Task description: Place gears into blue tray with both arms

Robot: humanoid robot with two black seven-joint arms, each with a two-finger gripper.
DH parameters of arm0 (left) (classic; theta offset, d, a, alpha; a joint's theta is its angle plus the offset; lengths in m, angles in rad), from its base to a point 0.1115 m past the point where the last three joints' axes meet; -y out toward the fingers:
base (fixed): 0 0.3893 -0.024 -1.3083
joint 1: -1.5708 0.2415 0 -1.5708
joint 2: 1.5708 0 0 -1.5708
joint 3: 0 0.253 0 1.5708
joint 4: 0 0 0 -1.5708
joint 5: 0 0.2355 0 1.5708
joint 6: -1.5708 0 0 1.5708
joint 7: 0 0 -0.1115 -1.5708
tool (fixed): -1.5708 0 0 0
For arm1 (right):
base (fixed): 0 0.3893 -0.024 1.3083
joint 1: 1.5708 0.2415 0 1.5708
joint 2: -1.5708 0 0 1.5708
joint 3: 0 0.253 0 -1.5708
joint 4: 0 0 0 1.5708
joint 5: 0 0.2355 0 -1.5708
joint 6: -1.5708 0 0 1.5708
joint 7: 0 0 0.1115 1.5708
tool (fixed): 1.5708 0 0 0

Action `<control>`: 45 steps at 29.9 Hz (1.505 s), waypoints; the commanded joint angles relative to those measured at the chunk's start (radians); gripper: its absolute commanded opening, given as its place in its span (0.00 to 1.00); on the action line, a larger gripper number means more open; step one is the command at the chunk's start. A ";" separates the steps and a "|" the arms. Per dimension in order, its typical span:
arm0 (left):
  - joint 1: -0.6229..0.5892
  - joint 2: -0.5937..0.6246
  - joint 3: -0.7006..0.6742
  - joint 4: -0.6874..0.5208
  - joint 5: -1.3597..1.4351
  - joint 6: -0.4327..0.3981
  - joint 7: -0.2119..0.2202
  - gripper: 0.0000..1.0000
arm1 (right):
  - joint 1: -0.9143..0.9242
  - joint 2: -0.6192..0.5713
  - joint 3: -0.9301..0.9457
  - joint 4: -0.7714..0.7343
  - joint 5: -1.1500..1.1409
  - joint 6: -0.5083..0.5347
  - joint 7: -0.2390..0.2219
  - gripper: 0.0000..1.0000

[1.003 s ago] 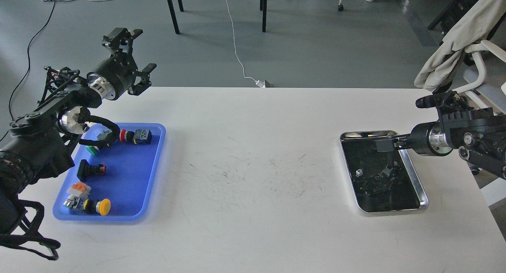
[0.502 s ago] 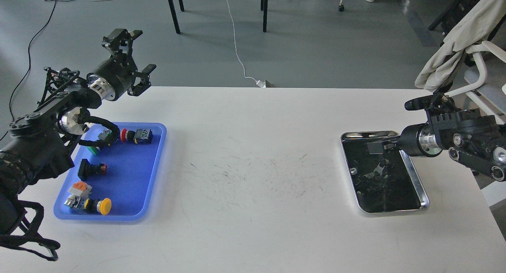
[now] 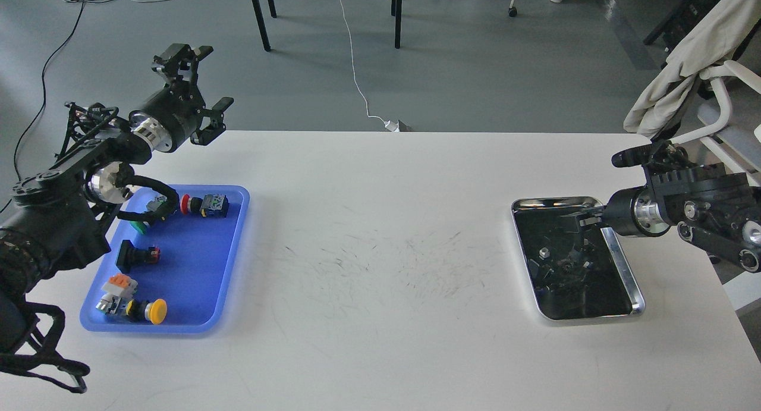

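Note:
The blue tray (image 3: pixel 196 268) lies at the table's left and holds several coloured push-button switches. My left gripper (image 3: pixel 202 78) hangs high above the tray's far edge, open wide and empty. Small dark parts, probably the gears (image 3: pixel 565 263), lie in the shiny silver tray (image 3: pixel 624 268) at the right; single gears are too small and dark to pick out. My right gripper (image 3: pixel 584 219) reaches in from the right, low over that tray's far right part. Its fingers are dark against the dark tray floor, so I cannot tell them apart or see whether they hold anything.
The white table (image 3: pixel 380 250) carries scuff marks in its middle. On the blue tray sit a yellow-capped switch (image 3: pixel 151 311), a red one (image 3: pixel 199 204) and a black one (image 3: pixel 134 255). Chair legs (image 3: pixel 261 12) and a white cable (image 3: pixel 357 78) are on the floor beyond the table.
My right gripper moved down a little over the silver tray and closed partway. Small parts in that tray shifted. The left arm stayed in place.

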 commanded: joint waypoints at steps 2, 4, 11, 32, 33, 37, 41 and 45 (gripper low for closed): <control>0.000 0.000 0.000 0.000 0.000 0.000 0.001 0.99 | -0.005 0.020 -0.001 -0.028 0.000 0.002 0.000 0.56; 0.000 0.000 0.000 0.000 0.000 0.000 0.000 0.99 | -0.007 0.028 -0.002 -0.029 0.000 0.000 0.000 0.55; 0.001 0.000 0.000 0.000 0.000 0.000 0.000 0.99 | -0.007 0.037 -0.004 -0.029 0.000 0.003 0.000 0.48; 0.004 0.002 0.000 0.000 0.001 0.000 0.001 0.99 | -0.008 0.039 -0.006 -0.051 0.000 0.037 -0.002 0.22; 0.004 0.002 0.000 0.000 0.001 0.000 0.000 0.99 | -0.008 0.039 -0.004 -0.061 -0.002 0.037 -0.002 0.20; 0.004 0.002 0.000 0.000 0.001 0.000 0.000 0.99 | -0.008 0.057 -0.004 -0.078 0.000 0.038 -0.002 0.20; 0.004 0.000 0.000 0.000 0.001 0.000 0.001 0.99 | -0.007 0.068 -0.004 -0.083 0.002 0.038 -0.003 0.27; 0.004 0.000 0.000 0.000 0.001 0.000 0.000 0.99 | -0.004 0.074 -0.002 -0.089 0.002 0.037 -0.003 0.41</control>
